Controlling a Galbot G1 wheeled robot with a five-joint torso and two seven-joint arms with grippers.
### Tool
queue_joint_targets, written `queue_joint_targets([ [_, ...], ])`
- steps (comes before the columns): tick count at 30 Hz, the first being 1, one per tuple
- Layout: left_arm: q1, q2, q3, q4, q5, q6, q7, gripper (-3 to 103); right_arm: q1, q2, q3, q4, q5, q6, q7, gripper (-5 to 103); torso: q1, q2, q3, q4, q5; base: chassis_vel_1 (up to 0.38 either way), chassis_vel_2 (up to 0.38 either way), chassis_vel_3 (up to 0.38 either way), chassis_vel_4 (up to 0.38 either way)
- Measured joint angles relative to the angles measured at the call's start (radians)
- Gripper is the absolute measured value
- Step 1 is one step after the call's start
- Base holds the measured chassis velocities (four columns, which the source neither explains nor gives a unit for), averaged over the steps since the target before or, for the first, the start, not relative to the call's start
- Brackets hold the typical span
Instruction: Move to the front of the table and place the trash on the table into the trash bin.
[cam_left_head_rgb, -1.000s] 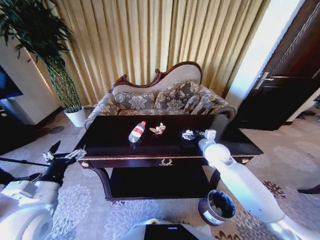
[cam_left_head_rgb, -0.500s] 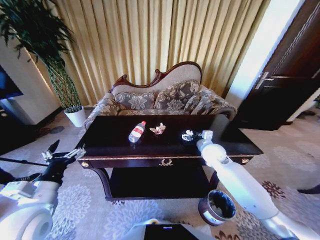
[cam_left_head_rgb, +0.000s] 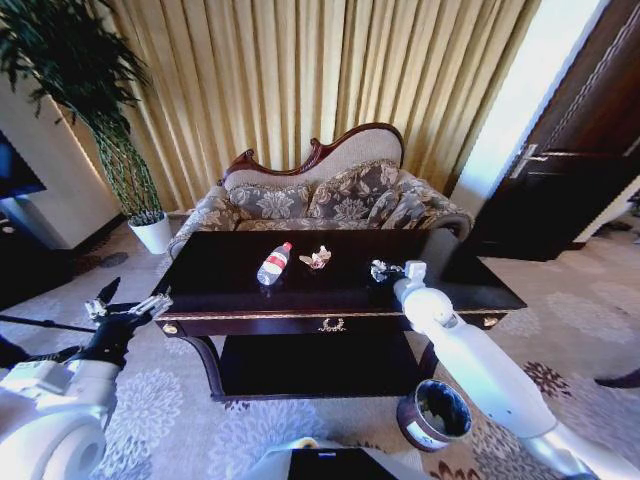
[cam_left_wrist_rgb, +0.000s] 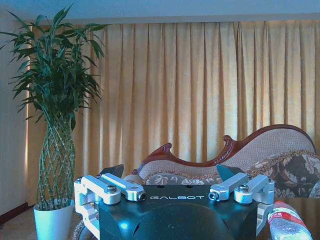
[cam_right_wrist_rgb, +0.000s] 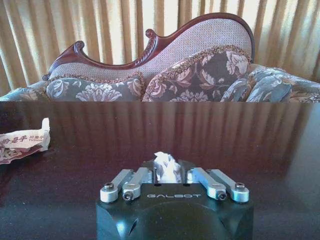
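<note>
Left gripper (cam_left_head_rgb: 128, 308) held off the table's left front corner, over the carpet, fingers spread apart and holding nothing. Potted plant (cam_left_head_rgb: 152, 232) standing by the curtain, far left. On the dark table (cam_left_head_rgb: 300, 295), from left: plastic bottle (cam_left_head_rgb: 273, 263) lying on its side, then a crumpled wrapper (cam_left_head_rgb: 317, 258) just beside it, both near the middle of the top. Further right, right gripper (cam_left_head_rgb: 385, 271) low over the tabletop, closed on a crumpled white paper wad (cam_right_wrist_rgb: 166, 167). Trash bin (cam_left_head_rgb: 433, 414) on the floor near the table's right front leg. Sofa (cam_left_head_rgb: 320, 200) behind the table.
</note>
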Motion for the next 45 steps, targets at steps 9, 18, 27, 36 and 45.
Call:
queue_joint_targets([
  [9, -0.003, 0.001, 0.004, 0.0, 0.001, 0.0, 0.0, 100, -0.021, -0.006, 0.039, 0.035, 0.009, 0.028, -0.001, 2, 0.0, 0.0, 0.0, 0.0, 0.0, 0.0, 0.0, 0.0, 0.0],
  [18, -0.005, 0.009, 0.004, 0.0, 0.0, 0.001, -0.001, 100, -0.096, -0.008, 0.152, 0.137, -0.003, 0.2, -0.037, 1, 0.0, 0.0, 0.0, 0.0001, -0.0001, 0.0, 0.0, 0.0, 0.0],
  [27, -0.014, 0.036, -0.014, 0.01, -0.018, -0.002, -0.003, 100, -0.329, -0.03, 0.3, 0.34, -0.061, 0.236, -0.052, 1, 0.0, 0.0, 0.0, -0.0003, 0.0, 0.0, 0.0, 0.0, 0.0],
  [36, -0.024, 0.047, -0.012, 0.058, -0.027, -0.002, -0.001, 100, -0.591, 0.031, 0.462, 0.548, -0.148, 0.239, -0.045, 1, 0.0, 0.0, 0.0, -0.0002, -0.0001, 0.0, 0.0, 0.0, 0.0],
  [45, -0.018, 0.064, -0.021, 0.069, -0.031, -0.014, 0.005, 100, -0.762, 0.092, 0.524, 0.637, -0.199, 0.253, -0.063, 1, 0.0, 0.0, 0.0, 0.0001, -0.0001, 0.0, 0.0, 0.0, 0.0],
])
